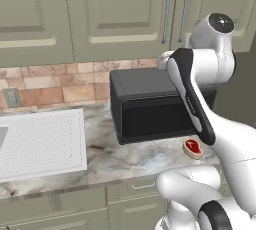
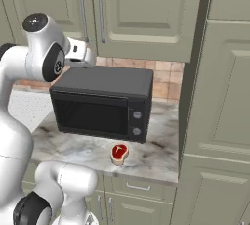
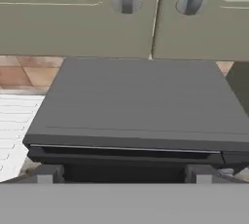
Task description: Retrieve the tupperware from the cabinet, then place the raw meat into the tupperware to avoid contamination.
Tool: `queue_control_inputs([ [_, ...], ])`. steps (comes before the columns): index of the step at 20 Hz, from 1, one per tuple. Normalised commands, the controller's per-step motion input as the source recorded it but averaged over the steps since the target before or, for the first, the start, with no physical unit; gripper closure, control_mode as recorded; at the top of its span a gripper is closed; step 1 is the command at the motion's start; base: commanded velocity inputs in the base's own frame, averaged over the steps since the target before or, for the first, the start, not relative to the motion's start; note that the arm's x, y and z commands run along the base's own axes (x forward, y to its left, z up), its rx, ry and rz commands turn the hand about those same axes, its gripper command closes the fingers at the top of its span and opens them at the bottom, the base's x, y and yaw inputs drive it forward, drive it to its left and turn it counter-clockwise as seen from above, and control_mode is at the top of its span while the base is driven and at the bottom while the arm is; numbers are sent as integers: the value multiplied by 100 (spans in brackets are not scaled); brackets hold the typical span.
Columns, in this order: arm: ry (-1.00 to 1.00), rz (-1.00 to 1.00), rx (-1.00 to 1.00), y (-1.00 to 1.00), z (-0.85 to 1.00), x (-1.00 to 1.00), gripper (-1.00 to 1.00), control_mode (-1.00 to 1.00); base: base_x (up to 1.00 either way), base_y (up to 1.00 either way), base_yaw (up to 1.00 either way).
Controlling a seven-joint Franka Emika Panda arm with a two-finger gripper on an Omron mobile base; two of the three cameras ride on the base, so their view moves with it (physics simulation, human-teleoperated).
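Drainboard [image 1: 40, 144] lies white and ridged at the left end of the marbled surface [image 1: 130, 161], and it is not what I am after. Moving right, the black microwave [image 1: 150, 106] sits against the tiled wall, and my fingers [image 3: 125, 173] hang just above its top, spread wide with nothing between them; the two dark tips [image 3: 47, 173] frame the microwave's front edge in the hand view. Straight ahead and above are the cabinet [image 1: 125, 9] doors, both shut, with their two silver bar handles [image 1: 166, 13] side by side at the seam. The tupperware I cannot see; I judge it is behind those doors. Further right, the raw meat [image 1: 193, 147] rests flat on the surface just in front of the microwave's right corner, well clear of me.

The step in hand, as I read it, is opening the cabinet. To do it well I should rise from the microwave top, line my spread fingers across one handle near its lower end so the bar passes squarely between them, close firmly, then pull along the door's arc rather than straight back. I should keep my wrist clear of the microwave while swinging.
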Motion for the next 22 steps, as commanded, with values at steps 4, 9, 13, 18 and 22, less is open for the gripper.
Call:
queue_control_inputs([
  [4, -25, -5, 0, 2, 85, -7, -100, -100, 0, 0, 0],
  [9, -22, -3, 0, 6, 73, 0, -100, -100, 0, 0, 0],
  [13, -14, -1, 0, 2, 61, 0, -100, -100, 0, 0, 0],
  [18, -7, 0, 3, 0, 21, 3, -100, -100, 0, 0, 0],
  [22, 0, 0, 2, 0, 0, 14, -100, -100, 0, 0, 0],
])
